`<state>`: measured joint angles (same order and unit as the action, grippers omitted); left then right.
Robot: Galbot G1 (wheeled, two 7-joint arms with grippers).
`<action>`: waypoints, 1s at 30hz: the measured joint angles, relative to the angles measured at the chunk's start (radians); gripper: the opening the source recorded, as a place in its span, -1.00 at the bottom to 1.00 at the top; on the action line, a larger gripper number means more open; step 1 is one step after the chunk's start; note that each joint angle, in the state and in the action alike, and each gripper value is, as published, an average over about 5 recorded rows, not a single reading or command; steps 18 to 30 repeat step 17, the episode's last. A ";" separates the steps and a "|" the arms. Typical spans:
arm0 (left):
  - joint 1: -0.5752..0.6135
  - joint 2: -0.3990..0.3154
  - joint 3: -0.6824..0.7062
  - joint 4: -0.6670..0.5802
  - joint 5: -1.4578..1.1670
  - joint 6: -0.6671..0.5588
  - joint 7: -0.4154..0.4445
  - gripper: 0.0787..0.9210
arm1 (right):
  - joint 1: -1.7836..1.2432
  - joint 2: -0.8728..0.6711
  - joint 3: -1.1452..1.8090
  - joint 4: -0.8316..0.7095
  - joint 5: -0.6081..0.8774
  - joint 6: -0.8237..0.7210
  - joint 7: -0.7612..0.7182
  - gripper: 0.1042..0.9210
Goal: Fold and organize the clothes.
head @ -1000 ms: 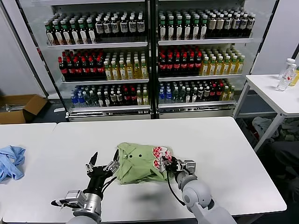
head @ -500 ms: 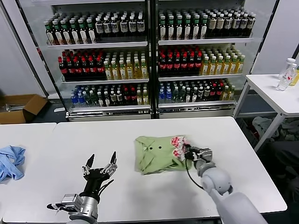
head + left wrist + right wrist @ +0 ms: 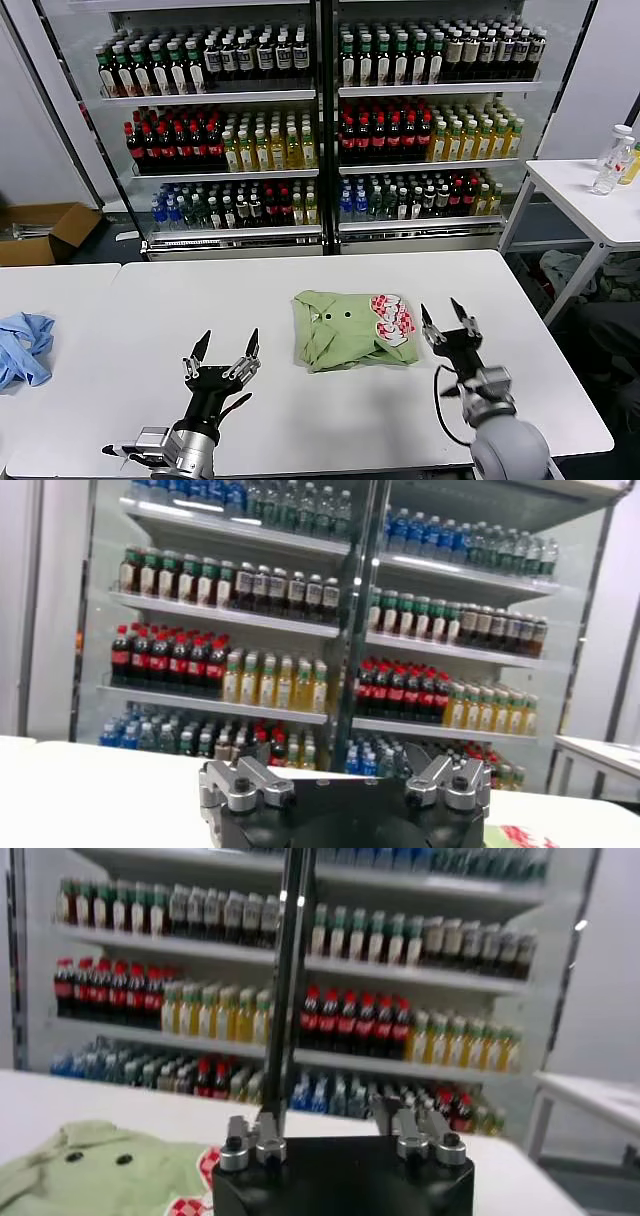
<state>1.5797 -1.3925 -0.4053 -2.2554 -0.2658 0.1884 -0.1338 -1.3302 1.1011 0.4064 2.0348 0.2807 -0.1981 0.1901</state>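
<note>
The light green shirt [image 3: 345, 330] lies folded in a compact bundle on the white table [image 3: 300, 410], its red and pink print [image 3: 392, 314] at the right end. My right gripper [image 3: 445, 315] stands open just right of the shirt, fingers pointing up and apart from the cloth, holding nothing. The right wrist view has the shirt [image 3: 100, 1168] beside the open right gripper [image 3: 335, 1123]. Left of the shirt, near the front edge, my left gripper [image 3: 228, 345] is open and empty. A corner of the shirt [image 3: 520, 835] shows in the left wrist view past the left gripper [image 3: 340, 760].
A light blue cloth [image 3: 22, 345] lies on the neighbouring table at the far left. Glass-fronted drink coolers [image 3: 320, 120] stand behind the table. A small side table [image 3: 590, 205] with bottles is at the right, and a cardboard box [image 3: 40, 232] sits on the floor at the left.
My right gripper dragged the shirt to the right, let go and drew back, now open. The shirt lies flatter and farther right. The left gripper stayed open, roughly where it was.
</note>
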 measured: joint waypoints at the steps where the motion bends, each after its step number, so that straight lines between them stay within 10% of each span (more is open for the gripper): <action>1: 0.004 0.000 0.001 -0.004 0.004 0.000 0.003 0.77 | -0.028 0.003 0.014 0.021 -0.009 0.012 -0.001 0.31; 9: 0.034 0.003 -0.005 -0.039 0.029 0.003 0.015 0.77 | -0.182 0.013 0.084 0.150 -0.044 0.060 -0.008 0.74; 30: 0.050 0.004 -0.011 -0.058 0.044 0.016 0.018 0.77 | -0.242 0.020 0.110 0.205 -0.054 0.065 -0.009 0.76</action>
